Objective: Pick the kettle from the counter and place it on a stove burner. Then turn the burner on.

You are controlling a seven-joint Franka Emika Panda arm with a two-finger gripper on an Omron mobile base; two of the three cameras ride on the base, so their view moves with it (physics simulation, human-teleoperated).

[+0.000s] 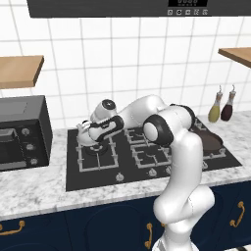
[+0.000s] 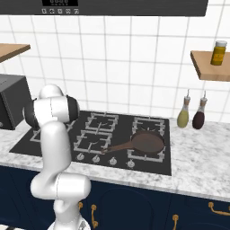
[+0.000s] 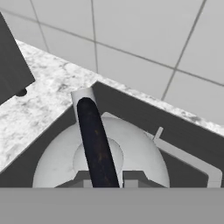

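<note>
While the arm is stretched out low over the left side of the black cooktop [image 1: 196, 164], the gripper [image 1: 84, 131] sits right on top of the kettle [image 3: 131, 153], and in the hand view you can see its two dark fingertips [image 3: 84, 177] pinched in on either side of the black arched handle [image 3: 97, 144], so it's clamped on the kettle's handle. The silver-white dome is directly under the hand, and from the left base view it looks to be over the big left burner grate [image 1: 95, 157], though I can't tell if the bottom is actually touching the grate or hanging just above it since the hand hides most of it. Just beyond the kettle in the hand view is the marbled counter [image 3: 39, 100] and then the white tiled wall [image 3: 131, 30]. Off to the gripper's left stands a black toaster oven [image 1: 22, 132]. Way over on the other side, well apart from the gripper, a dark brown frying pan [image 2: 146, 143] rests on a right-hand grate, and past that two bottles [image 2: 191, 114] stand on the counter near the wall.
</note>
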